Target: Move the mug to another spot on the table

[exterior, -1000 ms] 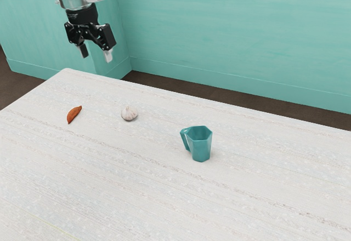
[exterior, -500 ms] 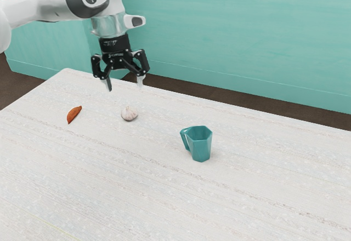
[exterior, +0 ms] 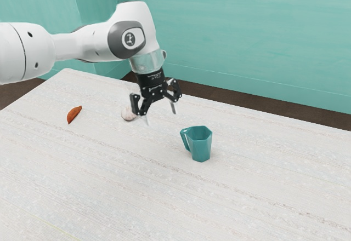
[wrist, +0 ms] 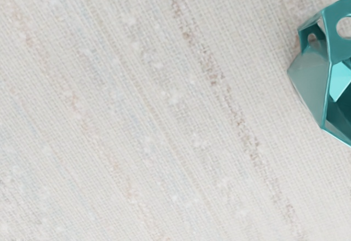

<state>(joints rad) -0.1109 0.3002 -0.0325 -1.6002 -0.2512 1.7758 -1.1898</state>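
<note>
A teal faceted mug [exterior: 198, 142] stands upright on the pale table [exterior: 164, 197], its handle toward the exterior view's left. My black gripper [exterior: 159, 115] hangs open above the table, up and to the left of the mug, nothing between its fingers. In the wrist view the mug [wrist: 326, 82] sits off to one side of my hand, over bare tabletop.
A garlic bulb [exterior: 128, 114] lies just left of the gripper, partly behind it. An orange-red wedge [exterior: 73, 114] lies farther left. The table's far edge runs behind the arm, with a teal wall [exterior: 247, 27] beyond.
My arm has swung down and toward the exterior view's right, from high at the upper left to just above the table near the mug. The mug has not moved.
</note>
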